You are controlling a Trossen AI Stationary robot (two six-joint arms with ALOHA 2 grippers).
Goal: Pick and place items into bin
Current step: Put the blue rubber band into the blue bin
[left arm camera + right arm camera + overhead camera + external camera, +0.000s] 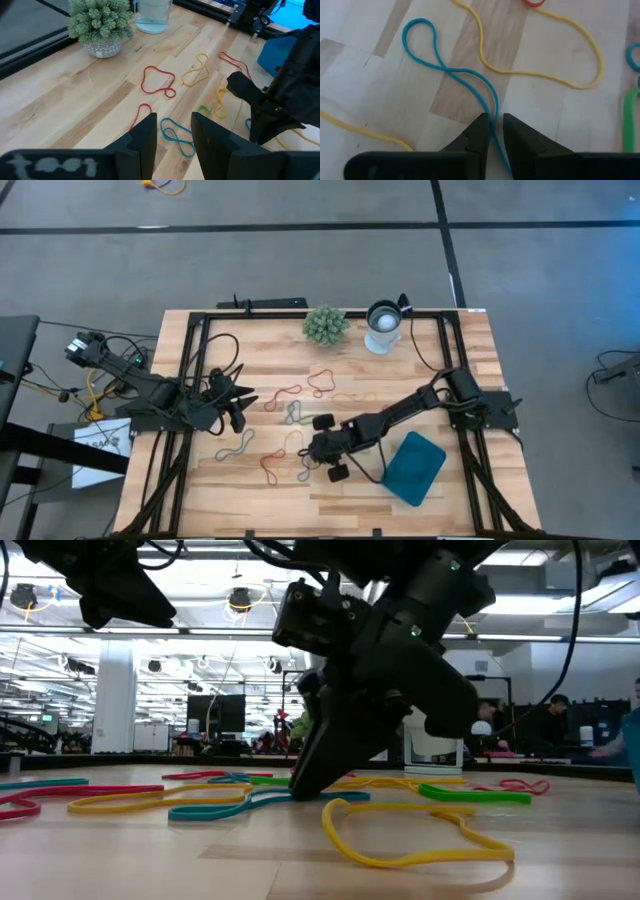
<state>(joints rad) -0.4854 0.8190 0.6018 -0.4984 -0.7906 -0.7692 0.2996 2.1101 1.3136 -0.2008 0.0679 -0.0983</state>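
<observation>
Several rubber-band loops in red, yellow, green and blue lie flat on the wooden table (250,360). My right gripper (495,125) is open by a narrow gap and tipped down at the table's middle (312,452), its fingertips low at the wood (300,790). A blue figure-eight band (445,65) runs between its two fingers. A yellow band (540,60) lies just beyond. The teal bin (413,467) rests flat near the table's front right. My left gripper (240,402) hangs open at the left, above a blue band (177,137). My right gripper comes from above, slanting down, with one finger on each side of the blue band's strand (492,111), which lies flat on the table. A little room shows beside the strand; whether a finger touches it I cannot tell.
A spiky green plant ball (325,325) and a round white cup (383,327) stand at the table's far edge. Black frame rails (190,380) run along the left and right sides. Cables trail from both arms.
</observation>
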